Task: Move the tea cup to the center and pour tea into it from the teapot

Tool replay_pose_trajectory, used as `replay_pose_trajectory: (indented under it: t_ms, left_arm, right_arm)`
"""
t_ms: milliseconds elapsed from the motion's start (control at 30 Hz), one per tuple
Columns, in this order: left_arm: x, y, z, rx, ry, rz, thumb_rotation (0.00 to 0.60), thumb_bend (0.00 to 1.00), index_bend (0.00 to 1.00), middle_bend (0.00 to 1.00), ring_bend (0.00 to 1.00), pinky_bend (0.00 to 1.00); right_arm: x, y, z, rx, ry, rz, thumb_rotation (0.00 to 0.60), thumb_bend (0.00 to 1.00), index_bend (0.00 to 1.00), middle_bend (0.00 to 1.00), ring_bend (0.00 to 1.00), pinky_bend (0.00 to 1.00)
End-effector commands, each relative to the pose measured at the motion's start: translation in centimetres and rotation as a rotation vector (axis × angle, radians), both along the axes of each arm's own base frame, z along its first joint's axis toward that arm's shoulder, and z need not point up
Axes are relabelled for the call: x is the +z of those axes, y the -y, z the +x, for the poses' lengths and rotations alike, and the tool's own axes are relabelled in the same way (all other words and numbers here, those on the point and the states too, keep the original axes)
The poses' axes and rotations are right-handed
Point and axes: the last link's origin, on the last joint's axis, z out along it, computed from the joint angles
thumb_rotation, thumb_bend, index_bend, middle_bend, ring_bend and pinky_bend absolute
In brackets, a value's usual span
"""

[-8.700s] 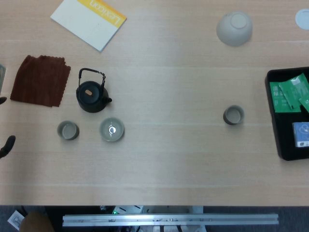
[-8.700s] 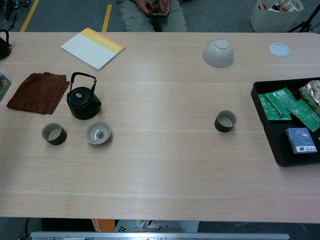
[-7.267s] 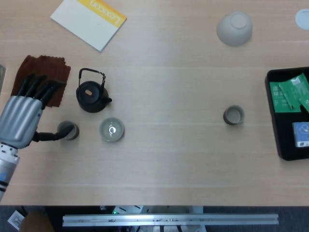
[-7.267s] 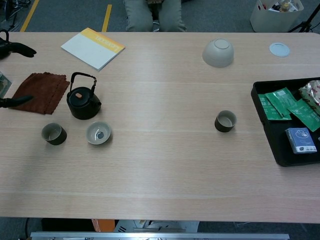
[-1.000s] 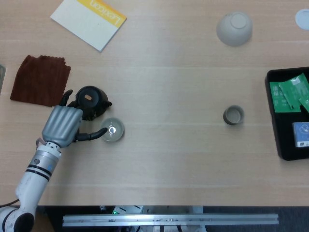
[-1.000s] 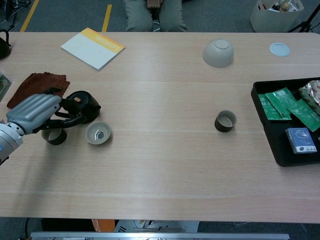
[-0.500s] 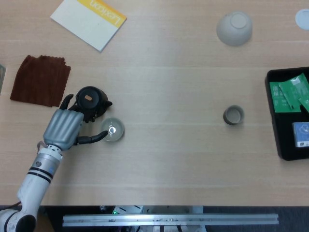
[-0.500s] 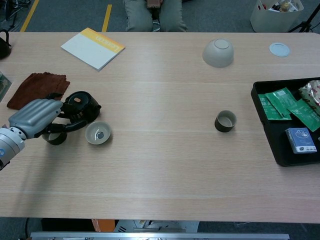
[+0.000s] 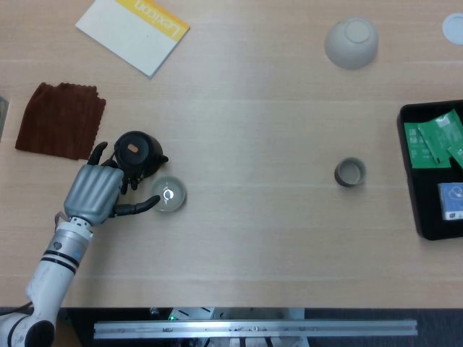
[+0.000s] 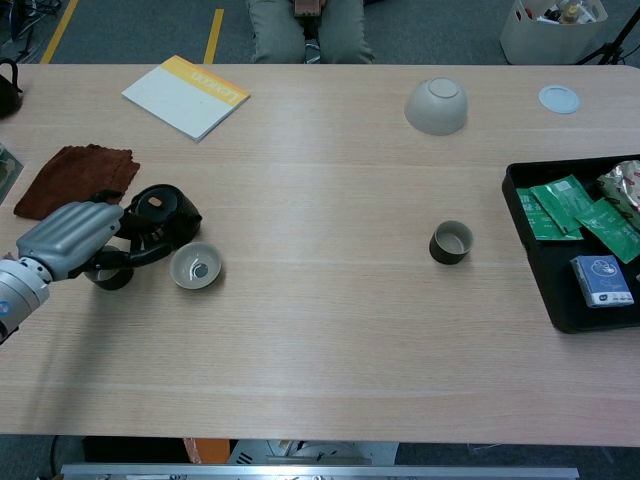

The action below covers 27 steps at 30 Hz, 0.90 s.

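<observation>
A pale wooden surface (image 9: 246,238) is being viewed from above. At its left side, the left robot hand (image 9: 92,192) is reaching over a small dark tea cup (image 10: 108,274), which is mostly hidden beneath it. Its fingers (image 9: 137,207) are curling around the black teapot's handle, with one stretching toward a pale shallow cup (image 9: 168,194) just to the right. Whether the robot hand is actually clamping the handle cannot be told. The right robot hand is not appearing in either view.

The black teapot (image 9: 137,152) is sitting just beyond the robot hand, touching or almost touching its fingers. Another dark tea cup (image 9: 350,173) is standing well apart, toward the right of the surface.

The likely risks come from crowding. The fingers are working between teapot and pale cup, so closing or lifting could knock the teapot, spill tea, or shove the pale cup. A poor grip on the teapot's handle could also let the teapot tip while being lifted.
</observation>
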Motion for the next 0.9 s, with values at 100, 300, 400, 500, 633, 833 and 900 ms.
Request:
replay_pose_trajectory:
  t_ms: [100, 300, 400, 500, 633, 833, 900]
  left_arm:
    - [-0.3, -0.3, 0.2, -0.001, 0.001, 0.002, 0.000, 0.07, 0.55, 0.63, 0.41, 0.00]
    - [-0.6, -0.8, 0.4, -0.003, 0.007, 0.010, 0.000, 0.08, 0.60, 0.73, 0.49, 0.00]
    - [-0.6, -1.2, 0.6, -0.011, 0.010, 0.020, 0.000, 0.08, 0.61, 0.78, 0.55, 0.00]
    - [-0.6, -1.6, 0.8, -0.018, 0.022, 0.028, 0.000, 0.08, 0.63, 0.84, 0.60, 0.00]
    - [-0.6, -2.1, 0.8, -0.013, 0.023, 0.031, 0.000, 0.08, 0.68, 0.91, 0.68, 0.00]
    - [-0.7, -2.7, 0.8, 0.004, 0.054, 0.085, 0.000, 0.08, 0.78, 0.97, 0.74, 0.00]
    - [-0.7, -3.0, 0.8, 0.007, 0.061, 0.109, 0.000, 0.08, 0.80, 0.99, 0.76, 0.00]
  right_arm:
    - [0.0, 0.0, -0.1, 0.000, 0.002, -0.005, 0.600, 0.34, 0.13, 0.21, 0.03, 0.12]
    - [0.1, 0.1, -0.3, -0.004, 0.002, -0.009, 0.600, 0.34, 0.13, 0.21, 0.03, 0.12]
    - [0.1, 0.2, -0.3, -0.006, 0.003, -0.012, 0.600, 0.34, 0.13, 0.21, 0.03, 0.12]
    - [0.1, 0.2, -0.4, -0.008, 0.005, -0.017, 0.600, 0.34, 0.13, 0.21, 0.03, 0.12]
    - [0.1, 0.3, -0.6, -0.011, 0.005, -0.022, 0.600, 0.34, 0.13, 0.21, 0.03, 0.12]
    - [0.1, 0.4, -0.9, -0.015, 0.004, -0.027, 0.600, 0.34, 0.13, 0.21, 0.03, 0.12]
    - [0.1, 0.5, -0.9, -0.017, 0.004, -0.028, 0.600, 0.34, 0.13, 0.21, 0.03, 0.12]
